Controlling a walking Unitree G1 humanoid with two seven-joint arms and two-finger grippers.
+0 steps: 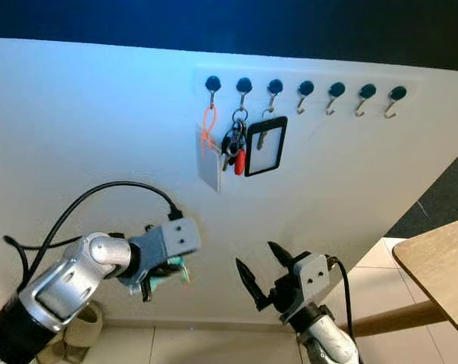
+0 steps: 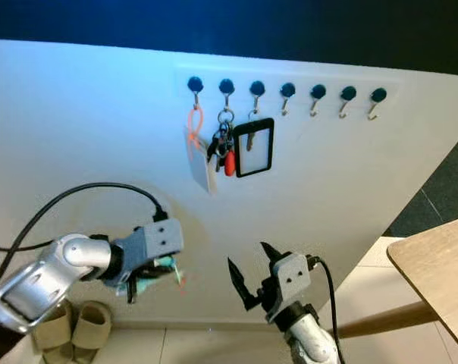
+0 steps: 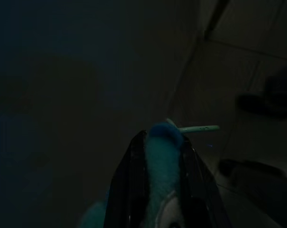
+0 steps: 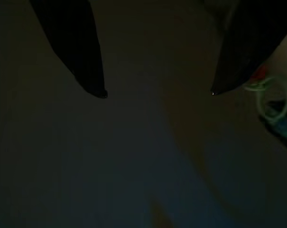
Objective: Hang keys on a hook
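My left gripper [image 1: 162, 282] was clamped on the teal fuzzy keychain with its pale ring [image 1: 176, 271], low before the white wall [image 1: 92, 121]. My right gripper [image 1: 263, 277] hung spread wide, holding nothing. I judged I should raise the ring toward a bare metal hook [image 1: 331, 106], well clear of the hanging key bunch [image 1: 234, 144], approaching from below.

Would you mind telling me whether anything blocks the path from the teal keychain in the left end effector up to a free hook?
Nothing visible does. The left end effector holds the teal keychain low against bare wall; the four free hooks sit up right, beyond the hung key bunch and black badge holder.
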